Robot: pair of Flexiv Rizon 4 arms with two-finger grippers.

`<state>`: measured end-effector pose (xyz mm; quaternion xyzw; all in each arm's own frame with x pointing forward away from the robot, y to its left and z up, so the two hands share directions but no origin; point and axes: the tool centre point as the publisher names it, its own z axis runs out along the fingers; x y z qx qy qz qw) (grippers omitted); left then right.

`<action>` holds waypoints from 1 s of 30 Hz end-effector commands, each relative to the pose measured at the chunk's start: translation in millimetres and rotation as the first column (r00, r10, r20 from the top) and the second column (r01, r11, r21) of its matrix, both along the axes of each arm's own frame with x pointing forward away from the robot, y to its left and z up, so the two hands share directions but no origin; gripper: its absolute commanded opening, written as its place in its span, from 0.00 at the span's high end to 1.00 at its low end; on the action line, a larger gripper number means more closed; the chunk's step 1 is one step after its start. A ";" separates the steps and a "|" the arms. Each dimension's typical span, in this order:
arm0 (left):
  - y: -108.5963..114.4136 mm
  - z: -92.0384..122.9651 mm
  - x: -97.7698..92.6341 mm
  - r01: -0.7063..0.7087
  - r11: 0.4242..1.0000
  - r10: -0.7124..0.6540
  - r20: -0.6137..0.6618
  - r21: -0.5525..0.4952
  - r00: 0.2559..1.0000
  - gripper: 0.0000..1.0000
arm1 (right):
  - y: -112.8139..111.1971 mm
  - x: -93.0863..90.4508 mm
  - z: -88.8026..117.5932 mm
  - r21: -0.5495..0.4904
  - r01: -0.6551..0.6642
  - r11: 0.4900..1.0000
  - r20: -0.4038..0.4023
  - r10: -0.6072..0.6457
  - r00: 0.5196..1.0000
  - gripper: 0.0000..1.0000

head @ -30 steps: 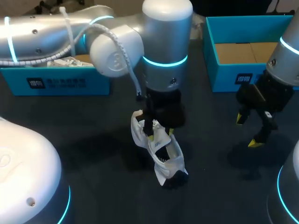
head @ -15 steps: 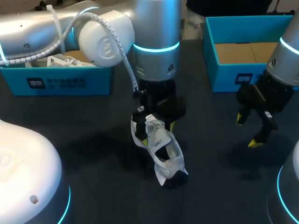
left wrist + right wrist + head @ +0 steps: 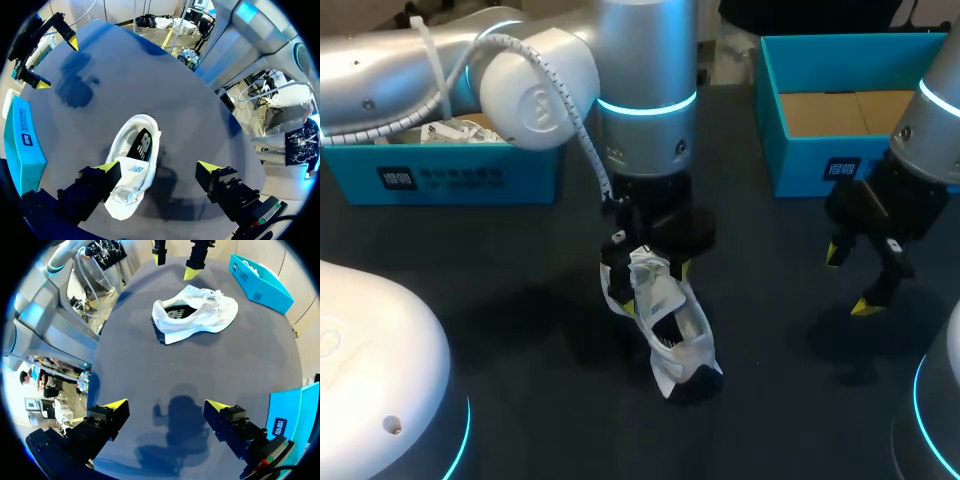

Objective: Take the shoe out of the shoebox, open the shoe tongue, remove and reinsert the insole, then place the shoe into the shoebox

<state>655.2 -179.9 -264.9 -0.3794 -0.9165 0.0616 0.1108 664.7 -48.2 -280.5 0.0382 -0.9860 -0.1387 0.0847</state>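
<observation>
Shoe point(image 3: 131, 172): white; logo point(image 3: 145, 148) on insole point(image 3: 137, 136).
Left pincer point(image 3: 159, 169): spread, tip above shoe point(image 3: 127, 169).
Right pincer point(image 3: 165, 407): spread over table point(image 3: 200, 370).
Shoebox point(image 3: 792, 172): dark printed label point(image 3: 845, 168).

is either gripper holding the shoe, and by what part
Nothing is held. The left gripper is open over the shoe, one finger above it, the other clear of it. The right gripper is open too.

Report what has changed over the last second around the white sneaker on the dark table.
The left arm shifted slightly toward the head view's left, carrying the open left gripper across the white mesh sneaker; one finger sits above the shoe, nothing gripped. Unchanged: the sneaker's place on the table, the open right gripper hovering, both teal cardboard shoeboxes.
</observation>
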 end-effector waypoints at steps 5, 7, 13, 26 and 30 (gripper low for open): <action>1.5 2.8 -20.6 -0.325 0.946 0.324 -0.057 -0.002 0.944 0.00 | 0.0 -0.3 -0.5 -0.002 -0.001 1.000 0.001 0.001 1.000 0.00; -0.2 2.4 -31.2 -0.444 0.896 0.444 -0.042 0.011 0.895 0.00 | 0.0 -0.3 -0.5 -0.002 -0.001 1.000 0.001 0.001 1.000 0.00; -9.2 5.9 -42.1 -0.606 0.794 0.608 -0.033 0.057 0.793 0.00 | 0.0 -0.3 -0.5 -0.002 -0.001 1.000 0.001 0.001 1.000 0.00; -27.4 9.8 -55.2 -0.733 0.678 0.734 0.004 0.065 0.679 0.00 | 0.0 -0.3 -0.5 -0.002 -0.001 1.000 0.001 0.001 1.000 0.00; -27.4 9.8 -55.2 -0.733 0.678 0.734 0.004 0.065 0.679 0.00 | 0.0 -0.3 -0.5 -0.002 -0.001 1.000 0.001 0.001 1.000 0.00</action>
